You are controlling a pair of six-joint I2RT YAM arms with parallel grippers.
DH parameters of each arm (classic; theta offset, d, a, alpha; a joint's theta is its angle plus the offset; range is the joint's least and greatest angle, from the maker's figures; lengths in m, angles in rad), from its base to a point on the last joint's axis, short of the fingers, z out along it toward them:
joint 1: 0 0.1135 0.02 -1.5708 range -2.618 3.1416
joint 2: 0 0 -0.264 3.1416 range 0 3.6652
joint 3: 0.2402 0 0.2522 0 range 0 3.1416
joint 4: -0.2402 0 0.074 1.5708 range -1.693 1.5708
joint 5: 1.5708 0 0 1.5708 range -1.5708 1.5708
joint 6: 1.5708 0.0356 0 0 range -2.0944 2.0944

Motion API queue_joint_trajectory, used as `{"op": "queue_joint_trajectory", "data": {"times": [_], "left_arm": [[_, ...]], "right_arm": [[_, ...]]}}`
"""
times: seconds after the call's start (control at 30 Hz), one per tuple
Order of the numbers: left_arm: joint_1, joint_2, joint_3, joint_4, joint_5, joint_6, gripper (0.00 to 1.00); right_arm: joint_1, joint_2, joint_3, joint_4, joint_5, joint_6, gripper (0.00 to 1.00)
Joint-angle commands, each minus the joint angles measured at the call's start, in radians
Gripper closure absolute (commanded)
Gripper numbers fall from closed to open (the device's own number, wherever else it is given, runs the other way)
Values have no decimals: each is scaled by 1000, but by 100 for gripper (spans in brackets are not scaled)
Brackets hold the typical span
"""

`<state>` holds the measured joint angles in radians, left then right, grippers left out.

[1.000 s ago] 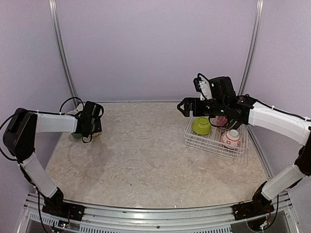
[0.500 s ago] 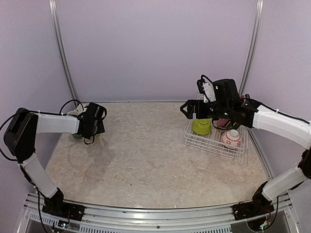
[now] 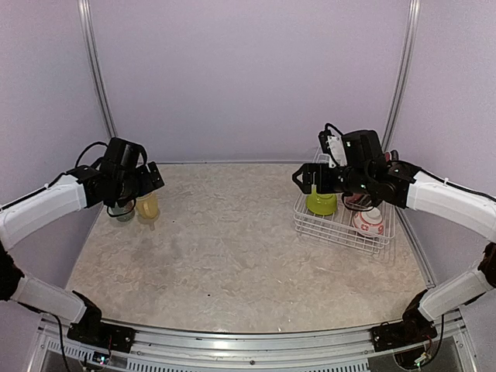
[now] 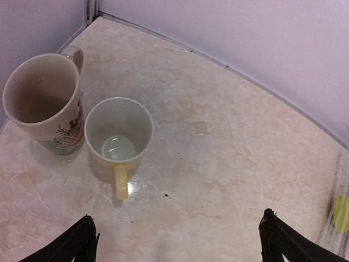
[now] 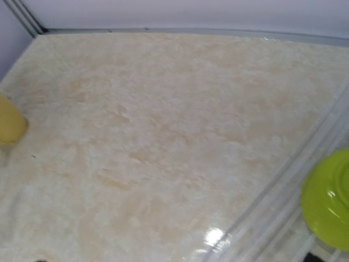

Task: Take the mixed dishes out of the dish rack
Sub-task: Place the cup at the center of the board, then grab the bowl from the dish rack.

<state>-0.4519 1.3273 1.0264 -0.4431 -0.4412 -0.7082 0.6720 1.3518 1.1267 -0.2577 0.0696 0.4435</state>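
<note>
Your yellow plastic cup and cream patterned mug already stand on the desk at nine o'clock. At three o'clock, the white wire dish rack holds the lime-green bowl and the small white-and-red bowl. Left jaws and right jaws are spread, empty.

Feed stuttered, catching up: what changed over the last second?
The left gripper opened, let go of the yellow cup and lifted away; the cup stands upright beside the cream mug. The right gripper, open, edged slightly toward the dish rack. The lime-green bowl, small white-and-red bowl and rack stayed put.
</note>
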Motion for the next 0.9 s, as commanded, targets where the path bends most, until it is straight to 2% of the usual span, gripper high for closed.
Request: {"op": "queue_joint_trajectory", "data": {"times": [0.0,0.13,0.33,0.5,0.7,0.87], "left_arm": [[16,-149,112,-115,330,-123,1],[17,-201,176,-75,546,-257,1],[29,-175,260,-27,739,-491,1],[43,-175,221,63,800,-568,1],[80,-190,186,80,816,-566,1],[87,-202,204,15,768,-387,1]], "right_arm": [[-4,12,7,-93,76,-7,0],[-15,25,14,-121,97,-19,0],[-24,41,27,-130,121,-40,0],[-25,38,19,-106,135,-45,0],[-28,51,34,-135,150,-39,0],[-42,135,122,-297,270,9,0]]}}
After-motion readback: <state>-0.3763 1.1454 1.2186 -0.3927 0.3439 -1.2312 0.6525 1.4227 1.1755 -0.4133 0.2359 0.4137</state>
